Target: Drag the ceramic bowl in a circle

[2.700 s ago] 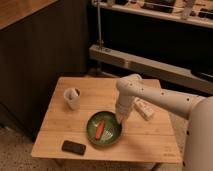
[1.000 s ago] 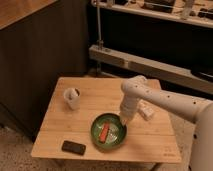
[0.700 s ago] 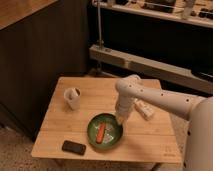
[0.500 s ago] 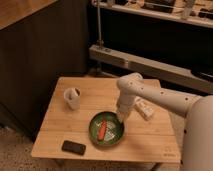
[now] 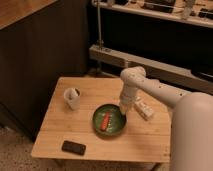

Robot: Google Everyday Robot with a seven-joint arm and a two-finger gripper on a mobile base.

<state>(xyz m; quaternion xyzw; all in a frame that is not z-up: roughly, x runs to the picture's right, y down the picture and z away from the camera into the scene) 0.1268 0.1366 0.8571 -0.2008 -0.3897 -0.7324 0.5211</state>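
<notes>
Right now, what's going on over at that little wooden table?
A one-armed robot is reaching down from the right, with its gripper at the right inner edge of a green ceramic bowl near the middle of the wooden table. A small red item lies inside the bowl. A white mug stands to the bowl's left, a dark phone lies near the front edge, and a small white packet sits to the right of the arm.

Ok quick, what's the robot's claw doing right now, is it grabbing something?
Gripper: down at the right inner edge of the ceramic bowl on the table; open or shut cannot be told.
</notes>
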